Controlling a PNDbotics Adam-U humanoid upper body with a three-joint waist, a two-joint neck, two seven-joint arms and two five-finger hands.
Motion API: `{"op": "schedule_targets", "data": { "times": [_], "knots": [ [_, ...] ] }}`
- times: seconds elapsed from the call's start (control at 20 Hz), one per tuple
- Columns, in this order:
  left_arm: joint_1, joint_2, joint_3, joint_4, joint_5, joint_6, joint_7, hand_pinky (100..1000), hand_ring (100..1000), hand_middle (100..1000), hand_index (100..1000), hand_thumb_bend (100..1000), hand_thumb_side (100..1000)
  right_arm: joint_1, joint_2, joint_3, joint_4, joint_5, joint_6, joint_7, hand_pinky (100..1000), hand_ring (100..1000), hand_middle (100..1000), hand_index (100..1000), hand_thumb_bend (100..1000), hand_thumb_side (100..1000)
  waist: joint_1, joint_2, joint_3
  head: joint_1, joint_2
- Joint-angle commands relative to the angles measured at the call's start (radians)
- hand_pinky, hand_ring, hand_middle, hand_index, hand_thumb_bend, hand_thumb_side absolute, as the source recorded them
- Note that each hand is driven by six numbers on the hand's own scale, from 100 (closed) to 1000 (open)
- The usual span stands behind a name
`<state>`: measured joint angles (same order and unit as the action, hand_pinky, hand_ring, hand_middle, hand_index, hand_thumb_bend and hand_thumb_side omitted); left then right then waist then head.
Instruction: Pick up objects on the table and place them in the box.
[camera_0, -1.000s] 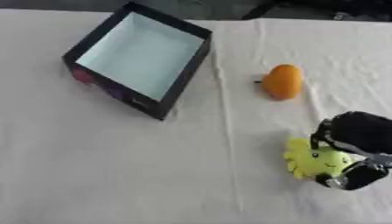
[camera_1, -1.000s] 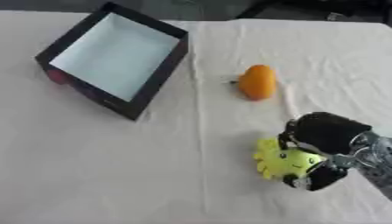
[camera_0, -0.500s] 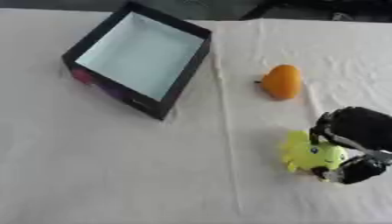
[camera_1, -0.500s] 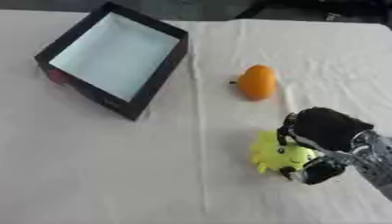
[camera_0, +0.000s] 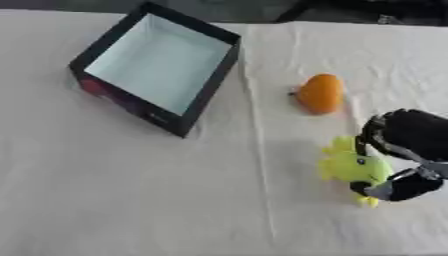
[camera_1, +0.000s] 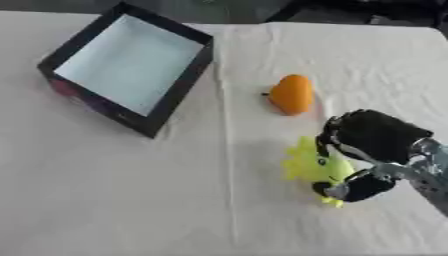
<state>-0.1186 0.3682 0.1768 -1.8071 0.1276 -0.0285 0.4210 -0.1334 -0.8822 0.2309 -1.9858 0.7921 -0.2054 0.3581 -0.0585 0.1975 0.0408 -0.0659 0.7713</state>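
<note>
At the counter's right side, your right robot hand (camera_1: 372, 150) is curled round the yellow toy (camera_1: 313, 167), fingers over its far edge and thumb under its near edge. Since a second ago the toy has shifted a little leftward and toward the orange (camera_1: 291, 94), and the robot hand has gone with it; the toy sits higher in both views than it did, though whether it has left the cloth you cannot tell from these pictures. Box (camera_0: 159, 64) and orange lie where they lay.

That toy is soft-looking, bright yellow-green, with spiky lobes along its left and top edges and a small yellow tip poking out below your thumb. Its long axis runs roughly from left to right, with the right end nearer you.

Your orange is smooth and pear-shaped, long axis left to right, with a small dark stub on its left side. It sits just beyond the toy, apart from it.

Far left stands the box, open-topped and rectangular with thin black walls, a pale blue-white floor and a reddish-purple print on its outer left wall. It is turned so one corner points toward you. It is well apart from the toy.

The box and orange rest on a cream cloth (camera_0: 131, 190), wrinkled, with a crease running near to far.
</note>
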Motion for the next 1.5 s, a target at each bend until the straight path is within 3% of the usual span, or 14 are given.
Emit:
{"op": "schedule_targets", "data": {
  "times": [0.05, 0.4, 0.8, 1.2, 1.25, 1.3, 1.5],
  "knots": [
    [-0.001, 0.017, 0.012, -0.015, 0.000, 0.002, -0.001, 802, 608, 783, 787, 410, 664, -0.039, -0.057, -0.030, -0.014, -0.063, -0.021, -0.007, 436, 351, 266, 516, 440, 440, 0.001, -0.020, -0.003, 0.002, -0.001],
    [0.000, 0.019, 0.008, -0.014, 0.001, 0.003, -0.006, 802, 609, 784, 787, 407, 666, -0.183, -0.072, -0.033, -0.014, -0.166, -0.053, -0.002, 438, 353, 266, 518, 440, 448, 0.001, -0.023, 0.001, -0.003, -0.001],
    [-0.005, 0.018, 0.002, -0.013, 0.004, 0.003, -0.011, 802, 609, 784, 788, 406, 667, -0.420, -0.012, -0.024, -0.014, -0.254, -0.049, 0.015, 444, 362, 266, 520, 440, 432, 0.002, -0.024, 0.016, -0.016, -0.001],
    [-0.013, 0.016, -0.001, -0.014, 0.008, 0.003, -0.014, 802, 610, 784, 788, 406, 668, -0.686, 0.091, -0.016, -0.014, -0.296, 0.063, 0.053, 444, 364, 278, 520, 437, 388, 0.006, -0.025, 0.031, -0.031, -0.001],
    [-0.015, 0.015, -0.002, -0.014, 0.008, 0.003, -0.014, 802, 610, 784, 788, 406, 668, -0.716, 0.107, -0.014, -0.014, -0.299, 0.085, 0.062, 444, 364, 279, 520, 291, 390, 0.006, -0.024, 0.033, -0.032, -0.001],
    [-0.016, 0.014, -0.003, -0.014, 0.009, 0.003, -0.015, 802, 610, 784, 788, 406, 668, -0.746, 0.123, -0.009, -0.014, -0.299, 0.109, 0.073, 445, 364, 278, 521, 436, 370, 0.006, -0.024, 0.036, -0.034, -0.001],
    [-0.021, 0.010, -0.004, -0.015, 0.011, 0.003, -0.016, 802, 610, 784, 788, 407, 668, -0.860, 0.215, 0.012, -0.014, -0.257, 0.214, 0.114, 447, 365, 279, 521, 433, 344, 0.010, -0.021, 0.047, -0.051, -0.001]
  ]
}}
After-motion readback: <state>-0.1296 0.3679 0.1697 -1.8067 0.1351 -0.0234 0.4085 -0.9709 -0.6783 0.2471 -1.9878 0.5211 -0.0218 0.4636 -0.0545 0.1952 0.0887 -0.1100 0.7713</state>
